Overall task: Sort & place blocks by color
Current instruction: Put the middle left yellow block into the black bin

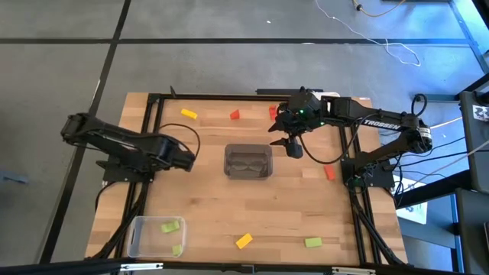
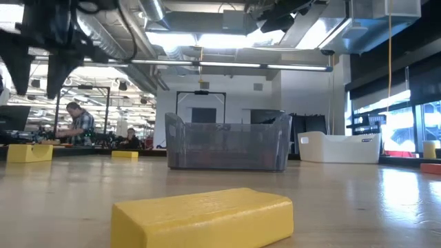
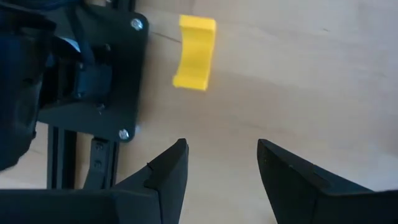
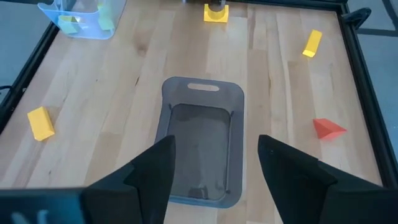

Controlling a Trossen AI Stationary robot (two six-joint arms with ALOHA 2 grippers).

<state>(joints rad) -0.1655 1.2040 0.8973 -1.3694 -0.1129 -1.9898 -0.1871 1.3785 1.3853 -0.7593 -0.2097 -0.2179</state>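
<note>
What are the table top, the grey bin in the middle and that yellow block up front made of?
Table top: looks like pale wood planks, with visible grain and seams. Grey bin: probably see-through tinted plastic, since the wood shows through it. Yellow block: matte and evenly coloured, possibly plastic or painted wood; hard to tell.

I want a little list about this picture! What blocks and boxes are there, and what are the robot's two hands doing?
Grey bin: middle of the table, looks empty
Clear bin: near-left corner, two green blocks inside
Loose green block: near edge
Yellow blocks: three, scattered
Red blocks: three, far and right side
Left gripper: open, holds nothing, left of the grey bin
Right gripper: open, holds nothing, by the grey bin's right end
</note>
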